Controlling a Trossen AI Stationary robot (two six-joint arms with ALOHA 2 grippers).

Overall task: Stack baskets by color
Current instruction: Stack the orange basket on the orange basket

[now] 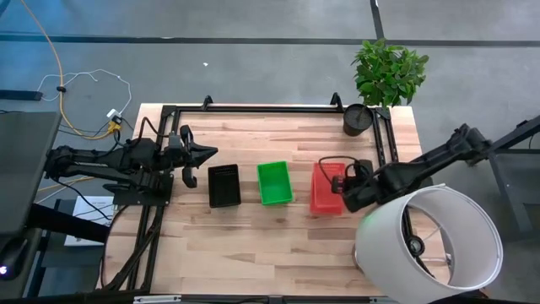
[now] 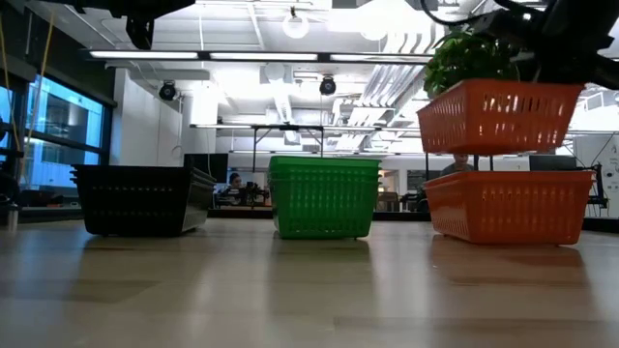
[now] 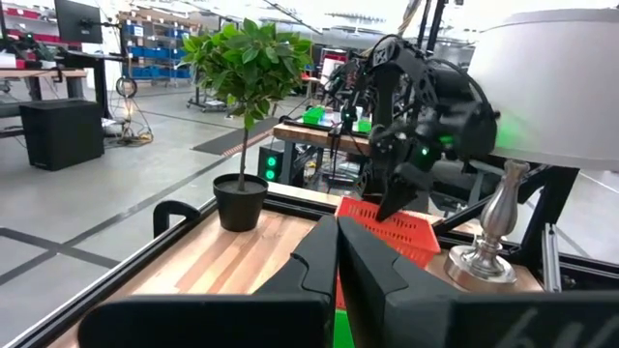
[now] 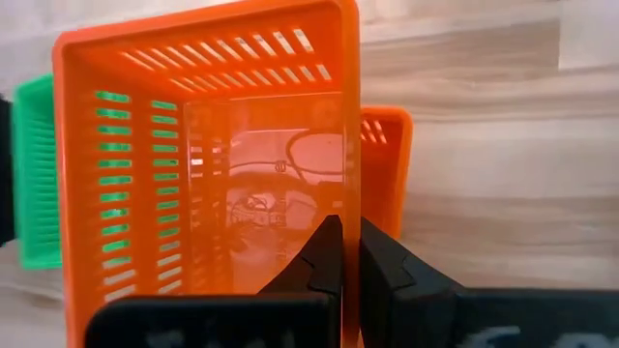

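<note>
Three groups of baskets stand in a row mid-table: black point(image 1: 224, 186), green point(image 1: 274, 183) and red point(image 2: 508, 205). A further red basket point(image 2: 498, 116) hangs right above the red one on the table, with my right gripper point(image 4: 343, 253) shut on it. In the high view this gripper point(image 1: 342, 181) reaches in from the table's right. My left gripper point(image 1: 190, 156) waits shut and empty above the table's left part, left of the black baskets. My right gripper pinches the lifted red basket's long side wall point(image 4: 350, 193) on the table's right, one finger inside the basket and one outside. The fingers slant down from the right. The basket is lifted clear, nearly level, open side up, directly over the red basket below.
A black pot point(image 1: 358, 118) with a green plant point(image 1: 390, 72) stands at the far right corner. A large white lampshade point(image 1: 430, 245) on its metal base point(image 3: 488, 242) takes up the near right corner. A black frame point(image 1: 253, 108) runs along the far edge.
</note>
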